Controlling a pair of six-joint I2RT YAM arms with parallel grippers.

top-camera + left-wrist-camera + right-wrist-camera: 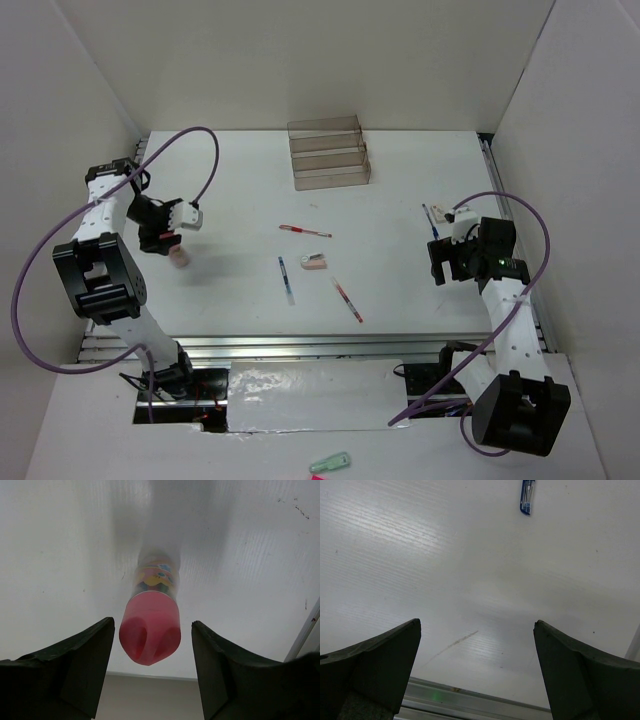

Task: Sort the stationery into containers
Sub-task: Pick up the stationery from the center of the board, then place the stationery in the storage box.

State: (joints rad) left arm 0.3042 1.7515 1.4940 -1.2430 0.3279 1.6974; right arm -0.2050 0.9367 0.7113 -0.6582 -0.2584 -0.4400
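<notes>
I worked over a white table (pixel 230 190) whose top was a faintly ribbed sheet with a soft sheen, a few dark specks and one thin scuff line. Plain white wall panels (pixel 300 60) closed it in on the left, far and right sides, and a metal rail (pixel 300 346) ran along the near edge.

At the far middle stood one clear, smoky-tinted plastic organiser with three stepped compartments (pixel 328 153).

I counted two thin red pens: one (pixel 304 231) near the table's middle, the other (pixel 347 299) nearer and to its right. There were two thin blue pens: one (pixel 286 279) left of the nearer red pen, one (pixel 430 219) out on the right, just beyond my right arm. A small pink-and-white eraser (pixel 314 263) lay between the pens. A pink-capped glue stick with a printed label (pixel 151 625) sat on the left, between the fingers of my left gripper (pixel 152 624), with a gap showing on each side, so that gripper was spread and holding nothing.

My right gripper (pixel 477 624) was spread wide over bare table.

One pale green clip (pixel 330 463) lay off the table, at the near edge.
</notes>
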